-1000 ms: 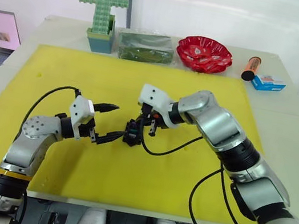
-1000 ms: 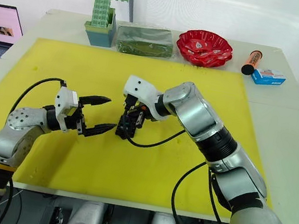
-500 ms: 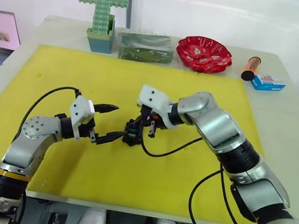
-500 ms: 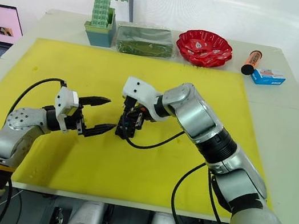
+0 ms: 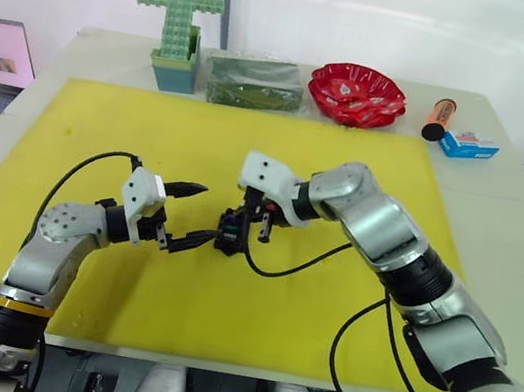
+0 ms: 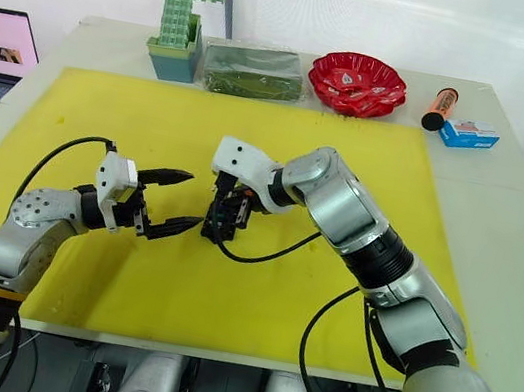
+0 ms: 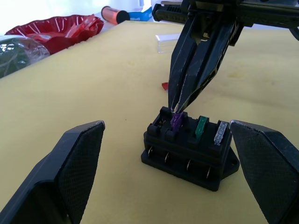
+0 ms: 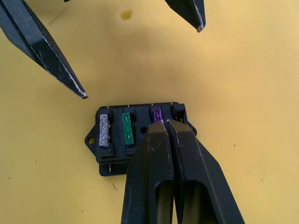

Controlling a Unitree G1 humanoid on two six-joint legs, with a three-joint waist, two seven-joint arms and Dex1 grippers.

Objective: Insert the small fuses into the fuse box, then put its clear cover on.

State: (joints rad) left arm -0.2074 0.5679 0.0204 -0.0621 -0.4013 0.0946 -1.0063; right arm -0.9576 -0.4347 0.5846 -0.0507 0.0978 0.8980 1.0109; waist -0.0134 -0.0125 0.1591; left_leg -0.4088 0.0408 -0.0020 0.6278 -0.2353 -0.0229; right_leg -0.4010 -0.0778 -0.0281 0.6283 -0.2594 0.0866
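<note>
The black fuse box (image 7: 187,151) sits mid-mat on the yellow mat (image 5: 367,174). A grey fuse (image 7: 220,133), a green fuse (image 7: 201,127) and a purple fuse (image 7: 176,122) stand in its slots. My right gripper (image 8: 167,122) is shut, and its tips touch the top of the purple fuse. A red fuse (image 7: 164,86) lies on the mat beyond the box. Farther off is the clear cover (image 7: 169,43). My left gripper (image 5: 206,213) is open just left of the box, with one finger (image 7: 74,158) on each side and neither touching it.
Along the table's far edge stand a green block cross (image 5: 177,24), a dark green box (image 5: 255,81), a red bowl (image 5: 357,93), an orange tube (image 5: 439,118) and a small blue-white box (image 5: 470,145). Black cables trail from both wrists across the mat.
My right gripper has edged slightly left over the fuse box. My left arm has stayed where it was.
</note>
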